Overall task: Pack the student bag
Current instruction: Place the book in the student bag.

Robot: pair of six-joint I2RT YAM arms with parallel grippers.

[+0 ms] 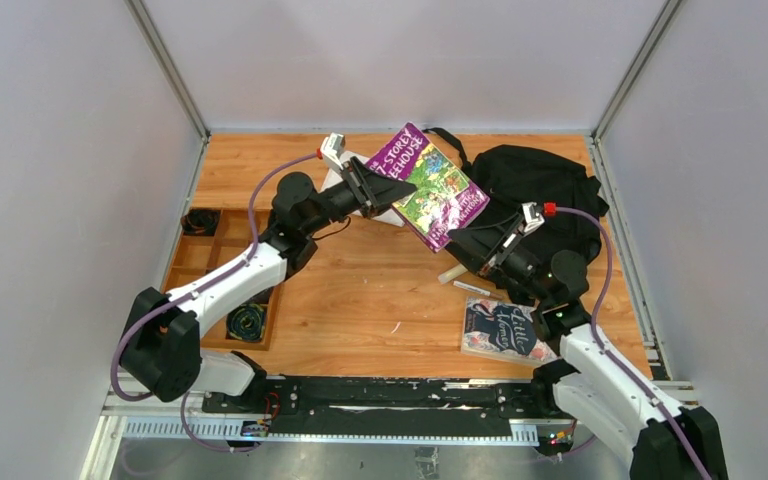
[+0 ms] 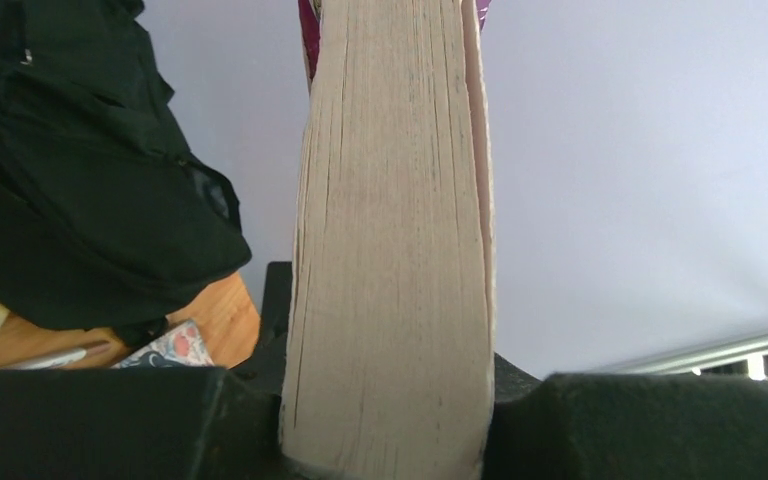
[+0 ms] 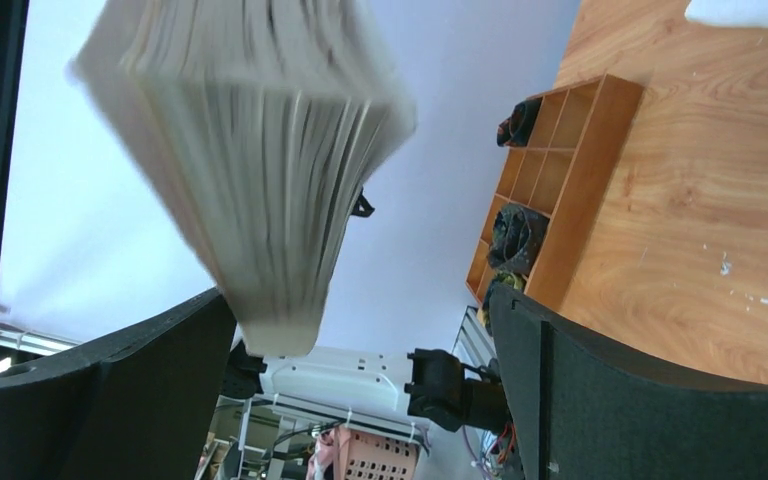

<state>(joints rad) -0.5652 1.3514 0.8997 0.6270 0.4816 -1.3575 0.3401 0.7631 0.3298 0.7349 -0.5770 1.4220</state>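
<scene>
Gripping purple book aloft, left hand | right hand wide around book's corner | student bag behind

1. The table is honey-toned wood, smooth, with visible grain and a faint sheen.
2. The student bag, at 1 o'clock on the table, is soft black cloth, matt and creased.
3. The purple book has a glossy printed cover. Its page block is cream paper, ribbed at the edge.
4. The second book, at 5 o'clock, has a dark cover with a slight shine.
5. The compartment tray, at 9 o'clock, is plain wood.
6. The left gripper looks like matt black plastic.
7. The walls are matt pale panels, and the corner posts are dull metal.
</scene>
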